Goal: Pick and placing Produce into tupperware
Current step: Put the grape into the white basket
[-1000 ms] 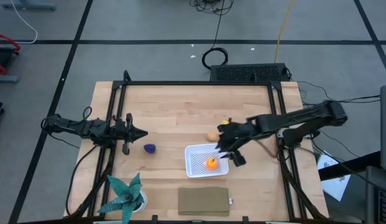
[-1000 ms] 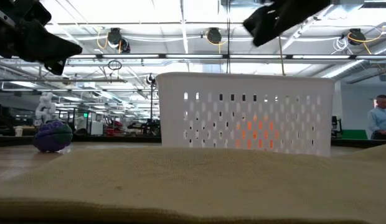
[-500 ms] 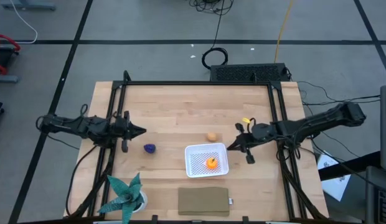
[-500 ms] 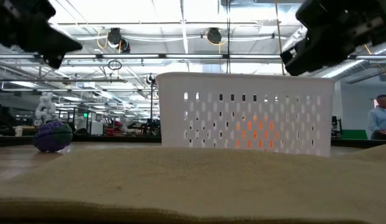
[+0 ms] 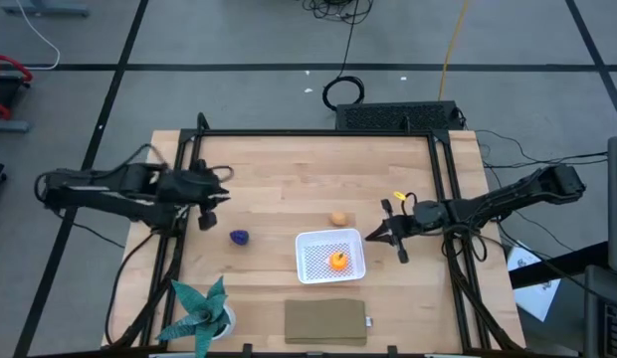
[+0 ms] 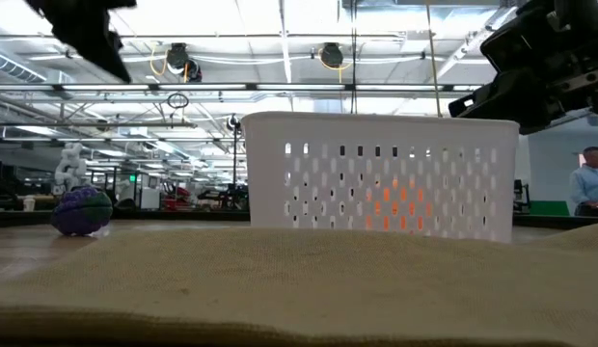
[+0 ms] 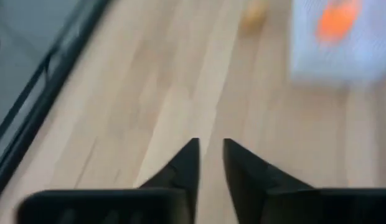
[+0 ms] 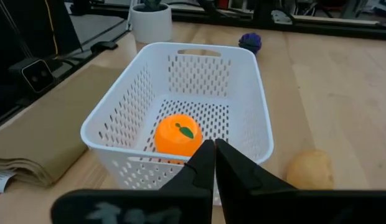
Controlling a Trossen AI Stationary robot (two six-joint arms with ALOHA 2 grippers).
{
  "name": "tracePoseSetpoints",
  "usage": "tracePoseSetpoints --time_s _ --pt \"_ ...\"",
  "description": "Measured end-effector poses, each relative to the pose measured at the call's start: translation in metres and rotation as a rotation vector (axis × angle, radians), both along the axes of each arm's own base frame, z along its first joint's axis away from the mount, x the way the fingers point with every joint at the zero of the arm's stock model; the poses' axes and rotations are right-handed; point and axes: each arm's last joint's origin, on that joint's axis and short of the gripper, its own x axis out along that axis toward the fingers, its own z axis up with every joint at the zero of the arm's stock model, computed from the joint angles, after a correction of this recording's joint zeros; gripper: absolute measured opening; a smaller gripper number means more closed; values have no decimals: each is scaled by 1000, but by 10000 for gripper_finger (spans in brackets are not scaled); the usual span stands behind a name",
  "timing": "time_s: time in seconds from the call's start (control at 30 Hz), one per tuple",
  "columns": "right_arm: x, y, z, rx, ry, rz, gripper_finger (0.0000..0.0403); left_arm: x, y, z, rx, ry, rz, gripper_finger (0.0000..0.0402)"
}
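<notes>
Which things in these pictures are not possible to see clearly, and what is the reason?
- Low view: tan piece hidden behind the basket; orange piece shows only through its wall holes.
- Low view: both grippers cut off by the top edge.
- Left wrist view: blurred; basket and tan piece are smears.
- High view: plant cut off by the bottom edge.
- Right wrist view: purple piece too small for detail.

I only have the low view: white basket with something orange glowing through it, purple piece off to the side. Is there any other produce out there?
Observer: Yes, a tan-yellow piece lies on the table beside the basket, outside it.
Operator: Is either gripper holding anything?
Observer: No. The right gripper is shut and empty, beside the basket.
Operator: And the left one?
Observer: The left gripper is empty, above bare wood, apart from the purple piece.
</notes>
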Motion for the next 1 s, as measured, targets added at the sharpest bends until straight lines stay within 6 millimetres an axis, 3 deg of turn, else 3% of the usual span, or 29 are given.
tracePoseSetpoints --time_s 0.3,0.47,0.77,1.0 --pt "-2 0 -3 -3 4 6 6 33 4 -31 -39 265 -39 275" --pt "-2 1 -3 15 15 52 6 48 2 -42 -71 316 -59 349" --pt "-3 1 -4 36 34 46 6 65 -8 -60 -85 411 -100 374" --pt "-4 1 -7 41 64 42 6 64 -25 -78 -92 460 -202 374"
